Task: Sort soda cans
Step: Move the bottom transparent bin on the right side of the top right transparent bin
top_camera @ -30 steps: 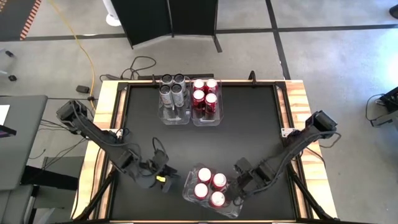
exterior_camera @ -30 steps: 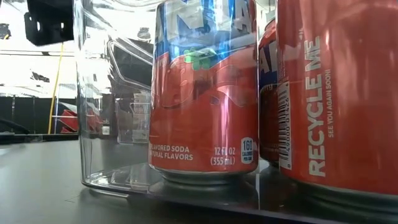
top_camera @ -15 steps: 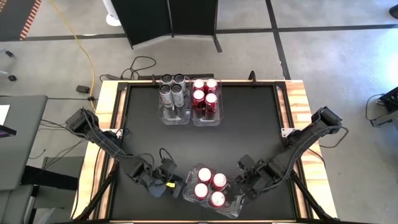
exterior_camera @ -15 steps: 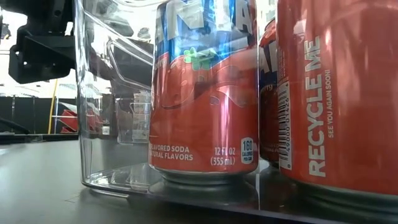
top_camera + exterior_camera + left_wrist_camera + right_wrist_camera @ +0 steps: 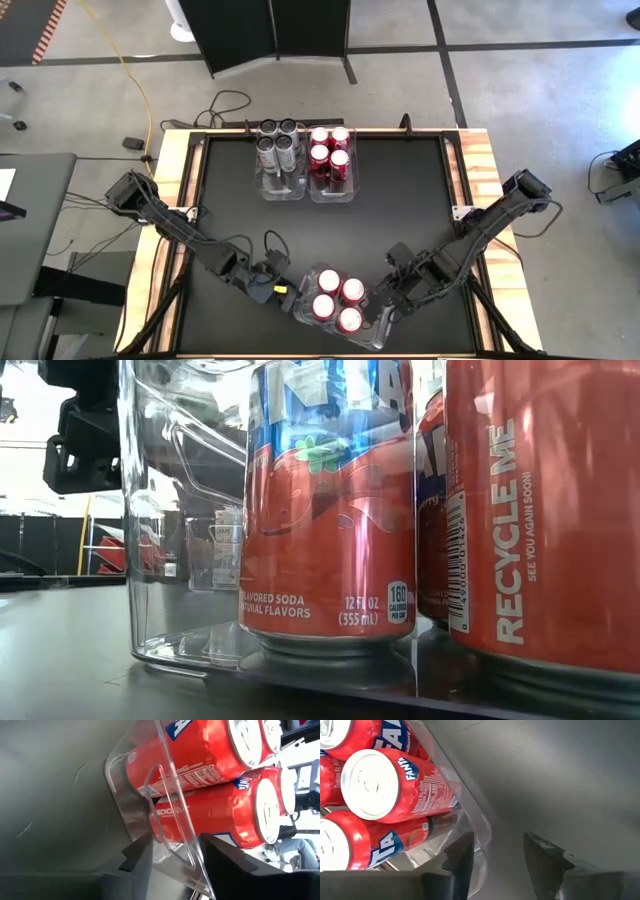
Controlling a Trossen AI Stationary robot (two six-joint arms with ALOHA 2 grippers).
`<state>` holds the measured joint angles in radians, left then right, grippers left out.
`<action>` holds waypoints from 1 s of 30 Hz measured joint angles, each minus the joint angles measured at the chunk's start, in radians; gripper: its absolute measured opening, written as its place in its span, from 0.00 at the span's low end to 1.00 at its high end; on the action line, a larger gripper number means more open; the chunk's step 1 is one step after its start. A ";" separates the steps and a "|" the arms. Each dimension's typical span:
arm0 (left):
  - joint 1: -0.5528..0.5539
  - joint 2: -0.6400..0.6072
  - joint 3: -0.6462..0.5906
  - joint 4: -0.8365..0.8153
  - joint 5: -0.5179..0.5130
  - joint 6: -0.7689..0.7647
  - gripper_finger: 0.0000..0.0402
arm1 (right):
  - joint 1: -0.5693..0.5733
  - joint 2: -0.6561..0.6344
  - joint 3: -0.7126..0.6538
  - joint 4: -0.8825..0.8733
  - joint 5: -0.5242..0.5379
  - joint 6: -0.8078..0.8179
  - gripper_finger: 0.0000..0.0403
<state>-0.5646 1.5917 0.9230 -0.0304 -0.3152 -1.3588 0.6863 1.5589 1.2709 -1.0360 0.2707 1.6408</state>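
Soda cans are grouped by colour: silver-grey cans point(image 5: 277, 143) and red cans point(image 5: 329, 152) stand in two clear bins point(image 5: 306, 190) at the table's point(image 5: 400, 215) far edge, while four red cans point(image 5: 335, 300) stand in a third clear bin point(image 5: 300, 306) at the near edge, probably awaiting transfer. The left gripper point(image 5: 175, 851) has its fingers apart, straddling this bin's wall just beside the cans; the right gripper point(image 5: 495, 851), fingers apart, straddles the opposite corner.
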 joint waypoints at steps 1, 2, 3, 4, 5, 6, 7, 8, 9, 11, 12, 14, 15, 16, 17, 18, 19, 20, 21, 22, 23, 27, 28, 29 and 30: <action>0.006 -0.001 0.000 0.002 0.002 0.007 0.36 | 0.002 -0.002 0.000 0.000 0.000 0.000 0.41; 0.013 -0.001 0.000 0.004 0.002 0.014 0.33 | 0.006 -0.006 0.000 -0.002 0.000 0.002 0.38; 0.020 -0.001 0.001 0.007 0.002 0.026 0.29 | 0.011 -0.010 0.000 -0.005 0.000 0.006 0.35; 0.027 -0.001 0.001 0.010 0.002 0.043 0.25 | 0.016 -0.013 0.000 -0.005 0.000 0.007 0.32; 0.034 -0.001 0.001 0.015 0.006 0.065 0.21 | 0.019 -0.018 0.000 -0.005 -0.001 0.007 0.29; 0.041 -0.001 0.001 0.025 0.016 0.092 0.16 | 0.021 -0.024 0.000 -0.005 -0.002 0.007 0.26; 0.048 -0.001 0.001 0.038 0.028 0.119 0.11 | 0.022 -0.031 0.000 -0.006 -0.003 0.007 0.23; 0.056 -0.002 0.001 0.048 0.035 0.142 0.07 | 0.022 -0.038 0.000 -0.008 -0.003 0.007 0.21; 0.066 -0.001 0.001 0.056 0.037 0.156 0.04 | 0.021 -0.044 0.000 -0.009 -0.003 0.007 0.18; 0.092 0.000 0.000 0.068 0.047 0.171 0.03 | 0.020 -0.057 0.000 -0.013 -0.003 0.004 0.15; 0.106 0.001 0.000 0.072 0.049 0.177 0.03 | 0.020 -0.063 0.000 -0.015 -0.003 0.004 0.13; 0.136 0.001 0.000 0.077 0.059 0.217 0.03 | 0.020 -0.073 0.000 -0.023 -0.001 0.004 0.11; 0.154 0.001 0.000 0.082 0.073 0.239 0.03 | 0.020 -0.077 0.000 -0.029 0.000 0.003 0.10; 0.171 0.001 0.000 0.086 0.085 0.256 0.02 | 0.019 -0.081 0.001 -0.034 0.001 0.003 0.09; 0.190 0.001 0.000 0.090 0.095 0.271 0.01 | 0.018 -0.083 0.001 -0.038 0.001 0.003 0.08; 0.210 0.001 0.000 0.094 0.104 0.287 0.01 | 0.018 -0.084 0.001 -0.039 0.001 0.003 0.07; 0.233 0.002 0.000 0.096 0.109 0.304 0.01 | 0.016 -0.086 0.001 -0.041 0.001 0.003 0.06; 0.254 0.002 0.000 0.099 0.115 0.323 0.01 | 0.012 -0.086 0.001 -0.041 0.001 0.003 0.06; 0.277 0.002 0.000 0.099 0.126 0.343 0.01 | 0.012 -0.087 0.001 -0.041 0.002 0.003 0.05; 0.300 0.002 0.000 0.099 0.137 0.361 0.01 | 0.011 -0.087 0.001 -0.042 0.002 0.005 0.04; 0.322 0.002 0.000 0.101 0.145 0.379 0.01 | 0.011 -0.087 0.001 -0.042 0.008 0.006 0.04; 0.400 0.002 -0.002 0.117 0.177 0.429 0.01 | 0.004 -0.087 0.001 -0.042 0.041 0.016 0.03; 0.416 0.002 -0.002 0.127 0.187 0.442 0.01 | 0.000 -0.087 0.001 -0.042 0.045 0.017 0.03; 0.431 0.004 -0.003 0.142 0.193 0.457 0.01 | -0.007 -0.087 0.001 -0.042 0.048 0.016 0.03; 0.445 0.005 -0.003 0.153 0.197 0.470 0.00 | -0.017 -0.087 0.001 -0.044 0.057 0.014 0.03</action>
<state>-0.1192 1.5966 0.9195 0.1225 -0.1182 -0.8889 0.6693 1.4723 1.2716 -1.0804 0.3272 1.6545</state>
